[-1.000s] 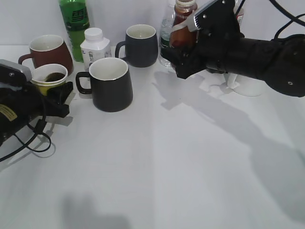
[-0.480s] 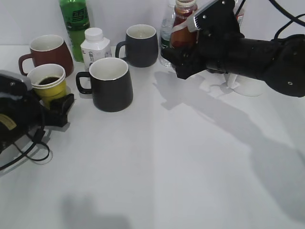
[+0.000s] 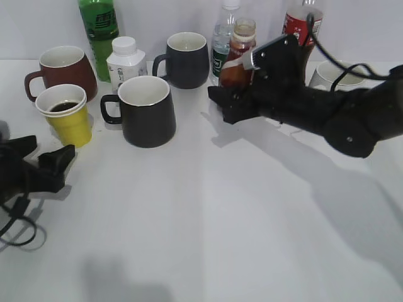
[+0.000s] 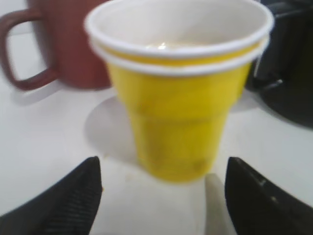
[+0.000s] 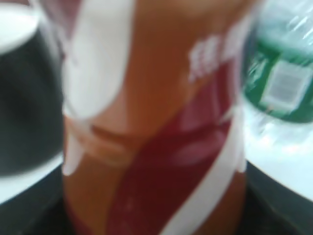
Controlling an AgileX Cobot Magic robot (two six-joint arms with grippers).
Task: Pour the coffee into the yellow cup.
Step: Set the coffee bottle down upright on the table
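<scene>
The yellow cup [image 3: 68, 119] stands on the table at the left with dark liquid inside. It fills the left wrist view [image 4: 176, 98]. My left gripper [image 3: 44, 152] is open and empty, drawn back a little in front of the cup; its two black fingers [image 4: 164, 205] are clear of the cup. The coffee bottle [image 3: 241, 53] is held upright above the table, capless, its base hidden. My right gripper [image 3: 228, 104] is shut round its lower part. The swirl label [image 5: 156, 122] fills the right wrist view, blurred.
A dark-red mug [image 3: 63, 69] stands behind the cup, a black mug [image 3: 148, 113] to its right, and a dark grey mug [image 3: 186, 60] further back. A green bottle [image 3: 99, 28], a white bottle [image 3: 126, 63], a water bottle [image 3: 221, 38], a cola bottle [image 3: 301, 22] and a white cup [image 3: 334, 75] line the back.
My left gripper let go of the yellow cup, set it on the table and pulled back. My right arm lowered the coffee bottle a little.
</scene>
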